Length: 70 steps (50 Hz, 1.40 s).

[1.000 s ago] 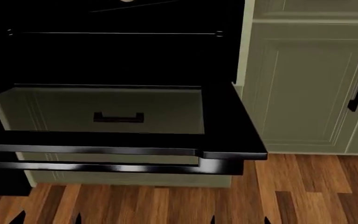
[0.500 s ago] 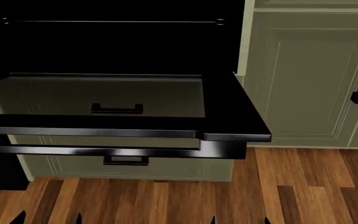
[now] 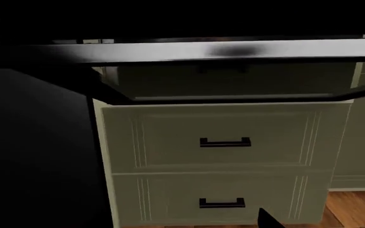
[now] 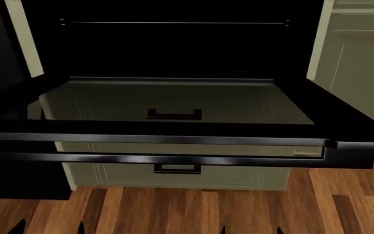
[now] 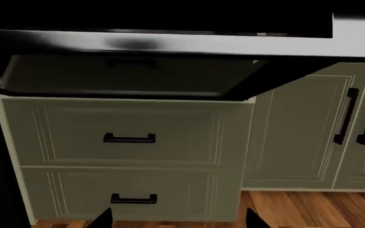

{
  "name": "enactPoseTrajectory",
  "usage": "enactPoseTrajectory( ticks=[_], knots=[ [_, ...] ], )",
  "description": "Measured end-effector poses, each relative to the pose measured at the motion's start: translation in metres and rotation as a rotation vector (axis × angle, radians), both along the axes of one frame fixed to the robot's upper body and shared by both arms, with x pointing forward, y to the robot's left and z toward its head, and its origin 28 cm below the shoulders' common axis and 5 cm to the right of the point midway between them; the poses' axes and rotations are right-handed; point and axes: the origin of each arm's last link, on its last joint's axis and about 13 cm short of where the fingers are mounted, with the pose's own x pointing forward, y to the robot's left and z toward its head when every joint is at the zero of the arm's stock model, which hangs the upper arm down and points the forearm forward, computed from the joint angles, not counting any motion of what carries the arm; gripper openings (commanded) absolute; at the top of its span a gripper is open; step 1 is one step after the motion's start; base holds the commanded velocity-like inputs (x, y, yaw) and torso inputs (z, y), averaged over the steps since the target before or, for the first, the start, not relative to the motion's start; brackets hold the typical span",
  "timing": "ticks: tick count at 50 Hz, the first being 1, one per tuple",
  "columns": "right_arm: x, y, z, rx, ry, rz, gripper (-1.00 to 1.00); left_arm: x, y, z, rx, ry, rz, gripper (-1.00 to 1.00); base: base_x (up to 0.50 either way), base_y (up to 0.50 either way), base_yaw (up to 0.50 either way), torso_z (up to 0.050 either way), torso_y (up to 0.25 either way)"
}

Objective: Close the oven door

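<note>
The oven door (image 4: 174, 105) lies open and horizontal, its glass window showing the drawer below. Its long black bar handle (image 4: 154, 159) runs along the near edge, at mid-height in the head view. Behind it gapes the dark oven cavity (image 4: 174, 48). Both wrist views look up at the oven door's underside (image 3: 233, 80) (image 5: 125, 76) and the handle (image 3: 233, 50) (image 5: 169, 45). My left gripper (image 4: 50, 229) and right gripper (image 4: 251, 230) show only their fingertips at the head view's bottom edge, low and short of the handle. Both are open and empty. Both left fingertips show; the right gripper (image 5: 179, 219) stands wide apart.
Two pale green drawers (image 5: 129, 137) (image 5: 131, 198) with small black handles sit under the oven. Pale green cabinet doors (image 5: 309, 128) with long black handles stand to the right. A black surface (image 3: 36, 152) fills the left. The wood floor (image 4: 194, 209) lies below the door.
The head view has shifted left and slightly down, so the oven sits further right in it and a drawer handle shows beneath the door. The door stays open and level.
</note>
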Motion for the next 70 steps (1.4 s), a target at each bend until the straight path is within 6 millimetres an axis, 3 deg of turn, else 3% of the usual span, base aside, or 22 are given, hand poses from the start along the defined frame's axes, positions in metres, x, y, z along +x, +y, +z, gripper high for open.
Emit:
enactPoseTrajectory(
  ticks=[7, 70],
  knots=[
    [-0.0003, 0.0009, 0.0003, 0.007, -0.003, 0.004, 1.0, 0.0001, 0.001, 0.0, 0.004, 0.0, 0.004, 1.0, 0.0, 0.14, 0.0, 0.0, 0.0],
    [0.0007, -0.0008, 0.0003, 0.015, 0.007, -0.009, 1.0, 0.0011, -0.0002, -0.0006, 0.024, 0.017, 0.014, 1.0, 0.0, 0.0, 0.0, -0.05, 0.0]
  ],
)
